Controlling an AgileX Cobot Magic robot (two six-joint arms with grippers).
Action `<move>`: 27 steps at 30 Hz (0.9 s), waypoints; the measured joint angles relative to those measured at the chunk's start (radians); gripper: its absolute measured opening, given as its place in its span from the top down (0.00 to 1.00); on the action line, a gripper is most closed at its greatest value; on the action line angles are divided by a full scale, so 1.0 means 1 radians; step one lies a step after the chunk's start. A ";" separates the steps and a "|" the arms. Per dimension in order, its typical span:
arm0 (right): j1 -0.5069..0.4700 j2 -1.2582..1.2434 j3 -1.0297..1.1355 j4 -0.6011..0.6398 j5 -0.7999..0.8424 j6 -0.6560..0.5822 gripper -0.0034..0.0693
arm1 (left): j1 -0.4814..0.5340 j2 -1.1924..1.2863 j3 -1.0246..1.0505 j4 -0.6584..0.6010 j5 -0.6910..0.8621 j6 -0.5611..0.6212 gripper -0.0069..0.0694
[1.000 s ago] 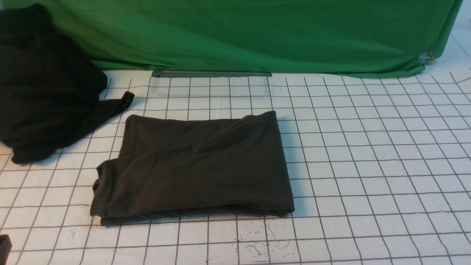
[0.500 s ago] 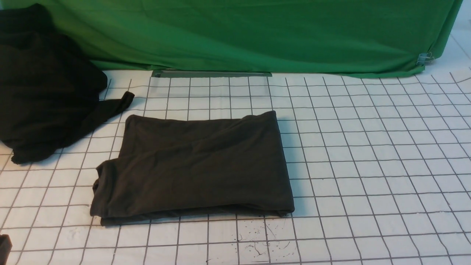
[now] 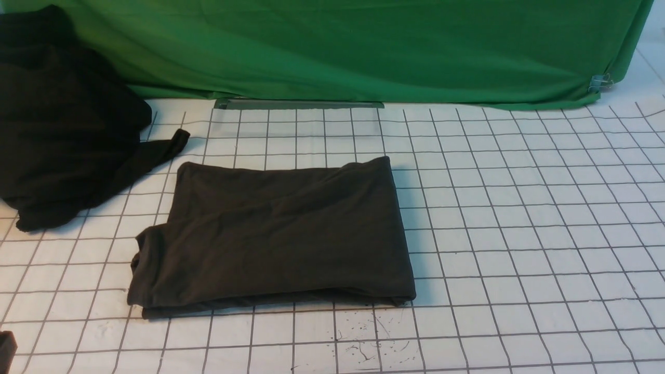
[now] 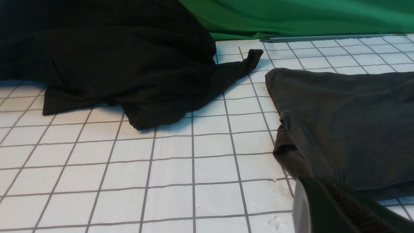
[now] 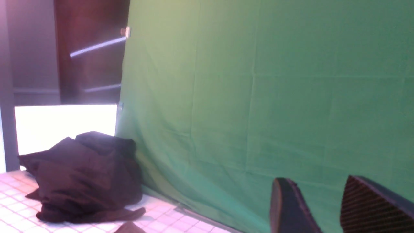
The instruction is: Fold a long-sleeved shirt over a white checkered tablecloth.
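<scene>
Only the right arm has moved since the earlier frames: cloth and left arm keep their places. At far left in the front view a black heap [image 3: 62, 124] of cloth sits on the tablecloth [image 3: 519, 218], one loose end trailing toward the shirt [image 3: 275, 234] without quite reaching it. A dark sliver [image 3: 6, 350] that cannot be identified shows at the front view's lower left corner. The left gripper [image 4: 343, 210] appears only as a dark edge in its wrist view, just beside the shirt's near left corner; its fingers are together and hold nothing. The shirt lies folded into a flat rectangle at the middle of the tablecloth, no print showing. Behind it a green backdrop [image 3: 363, 47] hangs along the far edge. The right gripper [image 5: 326, 207] is raised, facing the backdrop, its fingers [image 5: 288, 207] apart and empty.
</scene>
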 joint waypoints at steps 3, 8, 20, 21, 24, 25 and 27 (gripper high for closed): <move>-0.001 -0.010 0.000 -0.001 0.030 -0.009 0.62 | 0.000 0.000 0.000 0.000 0.001 0.000 0.91; -0.186 -0.046 0.000 -0.001 0.222 -0.070 0.62 | 0.000 0.000 0.000 0.000 0.001 0.000 0.91; -0.563 -0.047 0.275 0.002 0.094 -0.132 0.62 | 0.000 0.000 0.000 0.000 0.001 0.000 0.91; -0.589 -0.050 0.345 0.002 0.051 -0.125 0.62 | 0.000 0.000 0.000 0.000 0.001 0.000 0.91; -0.602 -0.076 0.394 0.003 0.082 -0.101 0.62 | 0.000 0.000 0.000 0.000 0.001 0.000 0.91; -0.602 -0.099 0.401 0.004 0.138 -0.081 0.62 | 0.000 0.000 0.000 0.000 0.001 0.000 0.91; -0.602 -0.104 0.402 0.004 0.156 -0.072 0.62 | 0.000 0.000 0.000 0.000 0.001 0.000 0.91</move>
